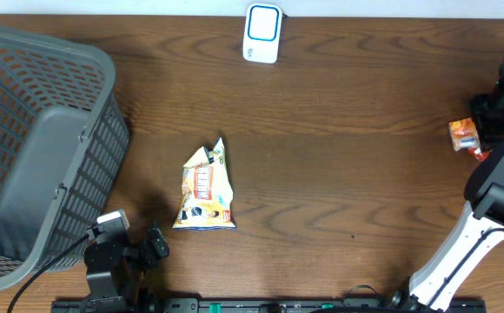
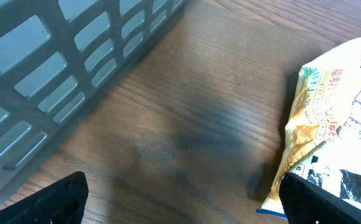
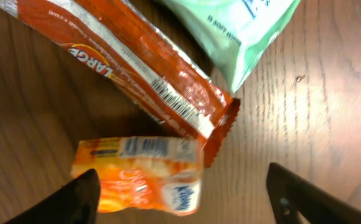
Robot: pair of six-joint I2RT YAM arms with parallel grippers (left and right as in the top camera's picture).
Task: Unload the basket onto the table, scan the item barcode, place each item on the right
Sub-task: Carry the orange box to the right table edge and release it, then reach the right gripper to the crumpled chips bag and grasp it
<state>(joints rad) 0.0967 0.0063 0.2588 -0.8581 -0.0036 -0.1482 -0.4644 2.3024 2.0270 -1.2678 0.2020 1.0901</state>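
Note:
The white scanner with a blue ring (image 1: 262, 33) stands at the far edge of the table. A yellow snack bag (image 1: 206, 189) lies flat mid-table, and its edge shows in the left wrist view (image 2: 336, 124). My left gripper (image 2: 180, 199) is open and empty just left of the bag, low over the wood. At the right edge my right gripper (image 3: 183, 193) is open over an orange tissue packet (image 3: 140, 174), which lies nearer its left finger with its barcode strip facing up. The packet is also visible from above (image 1: 463, 135).
A grey mesh basket (image 1: 35, 148) fills the left side of the table, its wall close to my left gripper (image 2: 56, 74). A long red wrapper with a barcode (image 3: 143, 81) and a pale green packet (image 3: 243, 25) lie just beyond the orange packet.

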